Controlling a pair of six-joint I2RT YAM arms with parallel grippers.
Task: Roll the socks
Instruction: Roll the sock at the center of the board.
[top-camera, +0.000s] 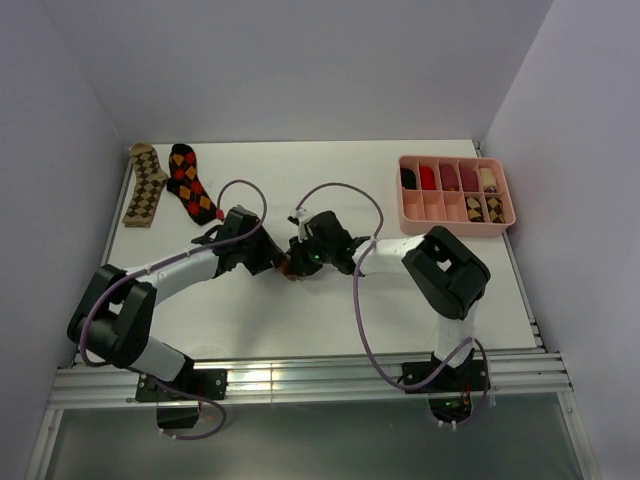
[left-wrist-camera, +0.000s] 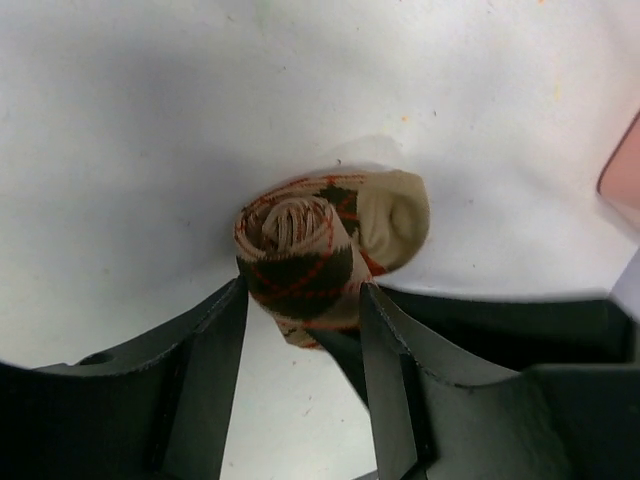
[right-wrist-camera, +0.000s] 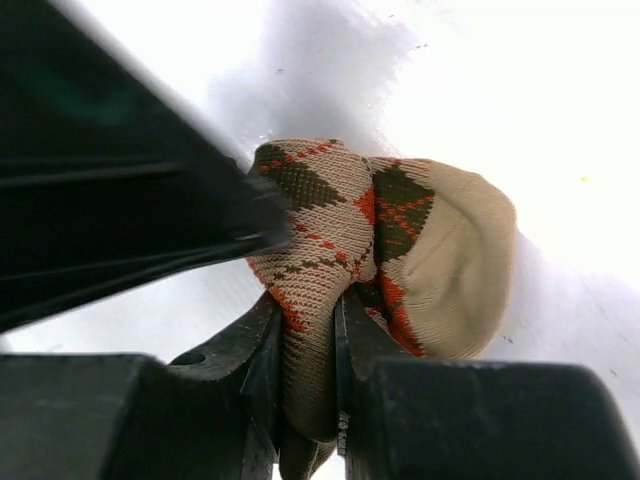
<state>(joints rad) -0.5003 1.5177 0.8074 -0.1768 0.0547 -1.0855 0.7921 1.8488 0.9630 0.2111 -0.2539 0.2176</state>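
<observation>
A beige-brown-orange sock (top-camera: 289, 266), rolled into a tight coil, lies mid-table between both grippers. In the left wrist view the roll (left-wrist-camera: 300, 255) shows its spiral end, and my left gripper (left-wrist-camera: 305, 290) stands open with its tips flanking the roll's lower sides. My right gripper (right-wrist-camera: 310, 300) is shut on a fold of the same sock (right-wrist-camera: 330, 210), its cream toe bulging to the right. Two flat socks lie at the far left: a tan-brown one (top-camera: 146, 185) and a black-red-orange one (top-camera: 190, 182).
A pink divided tray (top-camera: 455, 217) stands at the back right, holding plain rolled socks and two argyle rolls. White walls close in the table on three sides. Purple cables loop above both wrists.
</observation>
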